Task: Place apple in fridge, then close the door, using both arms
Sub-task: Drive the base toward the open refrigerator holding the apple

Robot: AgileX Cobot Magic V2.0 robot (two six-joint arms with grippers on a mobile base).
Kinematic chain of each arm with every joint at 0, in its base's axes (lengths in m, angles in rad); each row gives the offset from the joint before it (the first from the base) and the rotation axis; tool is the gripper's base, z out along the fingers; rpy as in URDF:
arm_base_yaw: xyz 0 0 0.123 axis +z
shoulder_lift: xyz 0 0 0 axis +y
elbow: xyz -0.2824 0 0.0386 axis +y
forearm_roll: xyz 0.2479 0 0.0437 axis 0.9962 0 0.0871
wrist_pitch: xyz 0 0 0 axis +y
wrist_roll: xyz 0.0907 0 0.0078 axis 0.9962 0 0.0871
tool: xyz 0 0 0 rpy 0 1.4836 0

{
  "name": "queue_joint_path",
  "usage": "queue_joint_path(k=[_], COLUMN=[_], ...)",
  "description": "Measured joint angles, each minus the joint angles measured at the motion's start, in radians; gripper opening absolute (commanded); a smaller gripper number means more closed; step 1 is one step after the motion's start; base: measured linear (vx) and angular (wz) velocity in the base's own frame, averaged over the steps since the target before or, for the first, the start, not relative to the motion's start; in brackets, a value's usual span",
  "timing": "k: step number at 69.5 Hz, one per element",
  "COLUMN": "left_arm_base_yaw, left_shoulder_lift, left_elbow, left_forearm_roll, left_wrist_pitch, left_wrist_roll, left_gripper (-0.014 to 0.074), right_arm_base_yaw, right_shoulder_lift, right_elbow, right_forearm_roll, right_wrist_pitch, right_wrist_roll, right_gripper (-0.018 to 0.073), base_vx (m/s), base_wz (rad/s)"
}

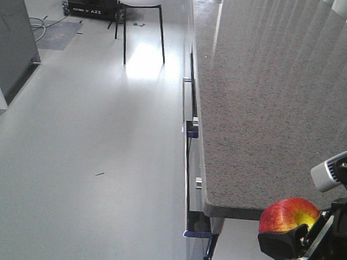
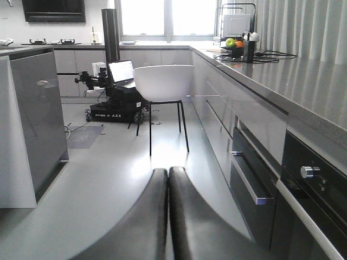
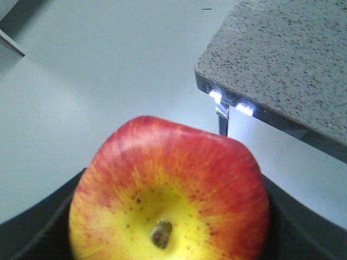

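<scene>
Countertop near end effector gripping apple

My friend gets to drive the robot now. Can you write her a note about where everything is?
Left claw: shut, empty.
Right claw: shut on the apple, which is off the table, near the corner of the speckled counter.
Fridge and door: not in any view.
Done: apple picked up.
Left to do: find the fridge, put the apple inside, close the door.
</scene>
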Motion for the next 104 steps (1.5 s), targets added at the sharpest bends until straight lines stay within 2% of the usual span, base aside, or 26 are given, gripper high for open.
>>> queue_joint_path(k=[104], left_arm_base_yaw=[0.0], left_shoulder_lift=[0.0], left_elbow=[0.0], left_forearm_roll=[0.0], left_wrist_pitch=[0.0], left_wrist_roll=[0.0], left_gripper=[-0.0006], right_arm_base_yaw=[0.0], right_shoulder_lift=[0.0], right_elbow=[0.0], right_forearm_roll=[0.0], right_wrist_pitch=[0.0], right_wrist_roll=[0.0], right_gripper=[0.0391], base_vx=[0.02], base_wz=[0.4])
